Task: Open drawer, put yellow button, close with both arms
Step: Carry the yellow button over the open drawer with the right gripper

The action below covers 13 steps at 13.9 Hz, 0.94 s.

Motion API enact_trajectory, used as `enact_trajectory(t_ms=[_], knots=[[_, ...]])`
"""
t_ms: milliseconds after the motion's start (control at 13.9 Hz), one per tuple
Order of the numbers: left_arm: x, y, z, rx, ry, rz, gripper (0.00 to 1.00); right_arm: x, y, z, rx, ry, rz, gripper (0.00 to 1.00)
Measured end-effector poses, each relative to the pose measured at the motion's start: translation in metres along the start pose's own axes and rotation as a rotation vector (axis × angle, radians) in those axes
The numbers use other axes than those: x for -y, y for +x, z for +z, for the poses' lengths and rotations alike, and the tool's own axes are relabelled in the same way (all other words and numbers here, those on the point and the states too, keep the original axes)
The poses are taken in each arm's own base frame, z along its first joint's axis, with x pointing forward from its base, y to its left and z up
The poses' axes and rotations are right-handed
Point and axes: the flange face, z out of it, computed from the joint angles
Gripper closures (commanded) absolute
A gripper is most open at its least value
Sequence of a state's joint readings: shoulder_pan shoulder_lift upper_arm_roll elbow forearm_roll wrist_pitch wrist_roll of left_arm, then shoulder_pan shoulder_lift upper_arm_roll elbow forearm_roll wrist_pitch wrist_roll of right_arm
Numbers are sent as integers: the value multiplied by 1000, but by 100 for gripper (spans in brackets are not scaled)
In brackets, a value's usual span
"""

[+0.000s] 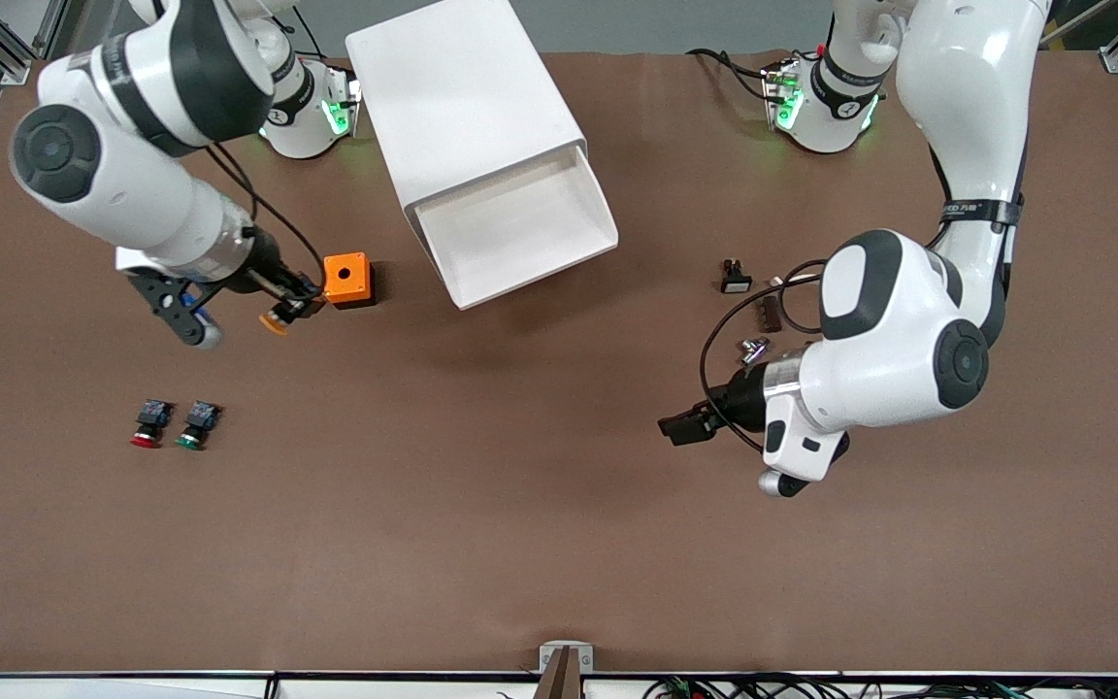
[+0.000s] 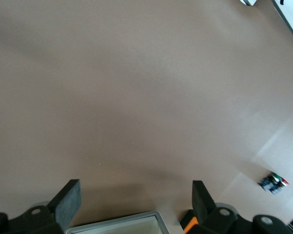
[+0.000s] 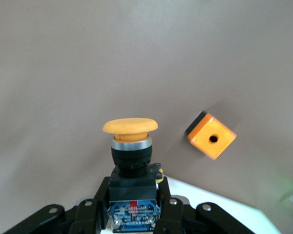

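The yellow button [image 3: 130, 127] is held in my right gripper [image 3: 134, 204], which is shut on its black-and-blue body, with the cap pointing away from the wrist. In the front view that right gripper [image 1: 292, 309] and the yellow button [image 1: 275, 324] hang over the table beside an orange box [image 1: 346, 280]. The drawer [image 1: 544, 277], the top one of the white cabinet [image 1: 462, 97], stands pulled out, and its white tray shows nothing in it. My left gripper [image 1: 683, 425] waits high over bare table toward the left arm's end. In its wrist view the left gripper [image 2: 134, 202] is open with nothing between its fingers.
A red-capped button [image 1: 147, 425] and a green-capped button [image 1: 198, 425] lie side by side toward the right arm's end, nearer the front camera. The orange box [image 3: 211, 136] has a round hole in its top. A black switch [image 1: 736, 277], a brown piece [image 1: 770, 313] and a metal part [image 1: 753, 348] lie close to the left arm.
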State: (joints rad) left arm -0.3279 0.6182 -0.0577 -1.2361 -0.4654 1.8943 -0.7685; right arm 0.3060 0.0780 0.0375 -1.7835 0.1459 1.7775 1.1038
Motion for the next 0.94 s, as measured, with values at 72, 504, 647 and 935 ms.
enact_trajectory(t_ms=[72,504,647,935], knots=[[-4,-8,2,-16,24,-2,0,8,-16,-2,-1,6,19,100],[-25,-48,29,-102,143,-64,0,47,-141,4,-11,12,74,100],[-31,-61,39,-137,177,-83,0,51,-176,10,-11,2,93,100],[-39,-86,62,-190,229,-163,0,57,-226,20,-14,2,131,100]])
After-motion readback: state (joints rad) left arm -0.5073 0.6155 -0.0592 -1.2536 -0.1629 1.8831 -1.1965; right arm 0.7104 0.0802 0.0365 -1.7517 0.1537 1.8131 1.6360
